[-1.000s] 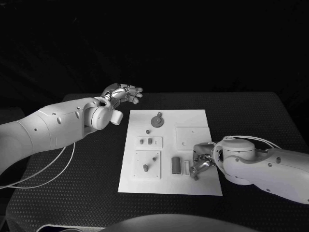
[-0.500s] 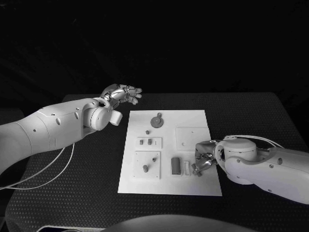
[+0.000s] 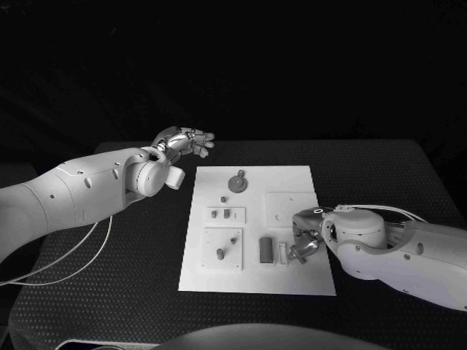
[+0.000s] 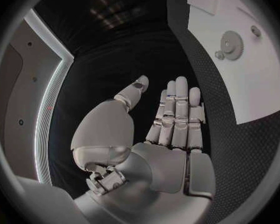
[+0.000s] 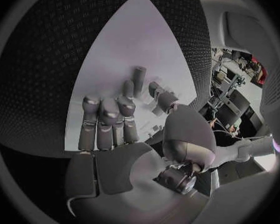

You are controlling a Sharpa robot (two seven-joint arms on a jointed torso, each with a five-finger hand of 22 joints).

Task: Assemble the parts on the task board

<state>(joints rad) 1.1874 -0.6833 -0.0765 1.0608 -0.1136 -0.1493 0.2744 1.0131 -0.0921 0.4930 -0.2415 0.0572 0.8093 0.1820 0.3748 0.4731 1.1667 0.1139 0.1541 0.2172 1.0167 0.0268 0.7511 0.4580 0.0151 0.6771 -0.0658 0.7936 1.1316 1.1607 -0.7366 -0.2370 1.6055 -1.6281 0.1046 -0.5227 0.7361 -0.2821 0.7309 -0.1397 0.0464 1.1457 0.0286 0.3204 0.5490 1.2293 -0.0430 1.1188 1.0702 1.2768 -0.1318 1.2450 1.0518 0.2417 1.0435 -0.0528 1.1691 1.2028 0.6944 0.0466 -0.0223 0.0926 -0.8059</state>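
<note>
The white task board (image 3: 297, 182) lies mid-table. On it I see a grey gear (image 3: 238, 181), a small peg (image 3: 224, 198), a low block with two pegs (image 3: 226, 214), a square plate with a slanted piece (image 3: 222, 252) and a dark cylinder (image 3: 266, 249). My right hand (image 3: 305, 240) hovers low over the board's near right part, just right of the cylinder (image 5: 138, 80), fingers (image 5: 106, 110) partly curled and thumb apart, holding nothing. My left hand (image 3: 185, 139) is raised beyond the board's far left corner, flat and open (image 4: 171, 129), with the gear (image 4: 229, 45) off to its side.
The black table (image 3: 381, 175) extends on both sides of the board. A white cable (image 3: 81, 255) hangs from my left arm over the table's left part. A raised blank square (image 3: 290, 203) sits on the board just beyond my right hand.
My right hand has crept a little toward the board's far side, its fingertips now beside the cylinder's near end. The left hand has not moved.
</note>
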